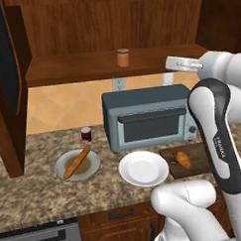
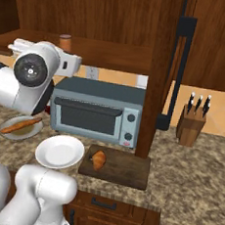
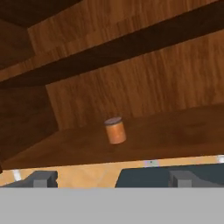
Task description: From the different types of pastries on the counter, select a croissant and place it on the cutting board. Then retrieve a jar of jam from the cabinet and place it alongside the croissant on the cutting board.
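Now: jar of jam (image 3: 115,130) upright mid-shelf in the cabinet (image 1: 90,69), close to the front edge. Croissant (image 1: 183,159) already on cutting board (image 1: 193,151). Best approach level, jaws straddling the jar's sides, below the lid. Gripper (image 3: 111,179) spread wide, empty, well short of it.

A grey-blue toaster oven (image 1: 148,117) sits in front of me. Behind it I see a wall of orange-tan tiles (image 1: 62,107) with a white outlet (image 1: 118,84). Right of the oven stands a wooden knife block (image 2: 191,123).
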